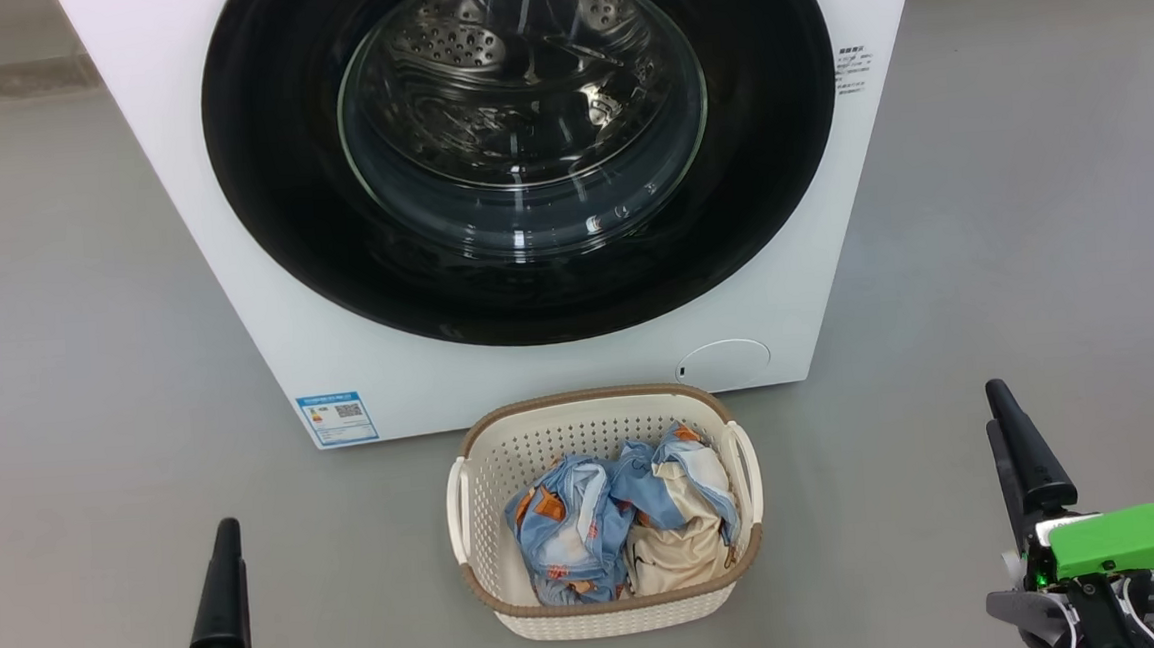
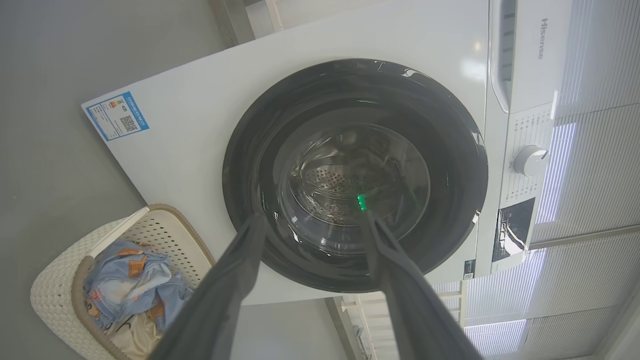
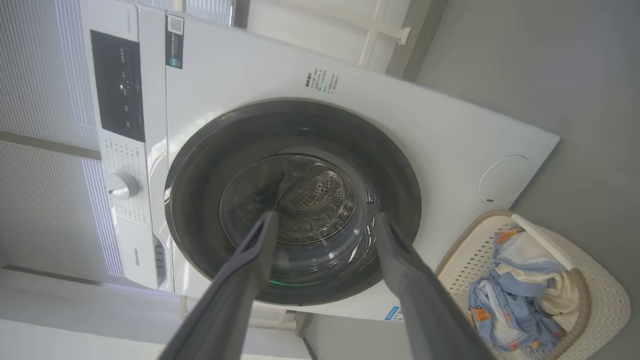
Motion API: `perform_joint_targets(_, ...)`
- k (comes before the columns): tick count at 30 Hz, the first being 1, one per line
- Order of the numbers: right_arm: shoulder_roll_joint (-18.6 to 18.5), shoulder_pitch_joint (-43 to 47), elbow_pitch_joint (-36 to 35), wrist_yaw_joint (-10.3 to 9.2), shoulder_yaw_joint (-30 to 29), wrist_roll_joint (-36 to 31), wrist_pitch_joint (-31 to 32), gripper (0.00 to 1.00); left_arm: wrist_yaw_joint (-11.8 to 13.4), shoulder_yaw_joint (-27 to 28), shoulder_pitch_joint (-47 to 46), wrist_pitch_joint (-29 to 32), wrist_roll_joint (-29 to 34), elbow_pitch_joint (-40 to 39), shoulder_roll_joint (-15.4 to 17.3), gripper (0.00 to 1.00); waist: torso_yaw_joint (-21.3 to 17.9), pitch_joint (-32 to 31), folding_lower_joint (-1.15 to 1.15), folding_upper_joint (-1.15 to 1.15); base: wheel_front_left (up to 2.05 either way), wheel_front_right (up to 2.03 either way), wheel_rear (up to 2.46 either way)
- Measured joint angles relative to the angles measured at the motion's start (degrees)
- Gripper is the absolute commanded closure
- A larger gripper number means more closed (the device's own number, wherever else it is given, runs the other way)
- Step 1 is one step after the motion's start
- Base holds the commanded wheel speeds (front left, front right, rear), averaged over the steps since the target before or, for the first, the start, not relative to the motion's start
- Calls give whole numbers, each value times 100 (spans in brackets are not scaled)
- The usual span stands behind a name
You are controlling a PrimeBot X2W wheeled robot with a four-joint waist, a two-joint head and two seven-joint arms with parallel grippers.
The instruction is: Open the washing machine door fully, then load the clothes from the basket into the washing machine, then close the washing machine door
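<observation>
basket (image 1: 505, 449) between left gripper (image 1: 224, 536) and right gripper (image 1: 995, 409), door (image 1: 278, 182) seemingly shut

Grey floor (image 1: 84, 294), white window blinds (image 2: 590, 165)

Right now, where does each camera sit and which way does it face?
Head view: on the robot's head, looking forward and down at the washing machine, its shut door and the basket of clothes; left gripper lower left, right gripper lower right.
Left wrist view: on the left wrist, looking along its open fingers at the door; basket lower left.
Right wrist view: on the right wrist, along its open fingers at the door; basket lower right.
Shared: both wrist views show the same door, turned sideways.
</observation>
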Motion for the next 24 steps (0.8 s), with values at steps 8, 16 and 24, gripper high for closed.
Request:
perform_joint_targets(8,-77,-62,-118,0,109,-486,-108,0,0,-115,-105,-144,495,-52,67,0,2,7,0,0,0,0,0)
perform_joint_targets(16,-189,-87,-159,0,257,-1168,-235,0,0,-122,-122,-272,1258,-43,102,0,-8,16,0,0,0,0,0)
perform_joint_targets(24,-307,-199,-208,0,411,-1964,-354,0,0,-118,-163,-405,1991,-48,120,0,-18,8,0,0,0,0,0)
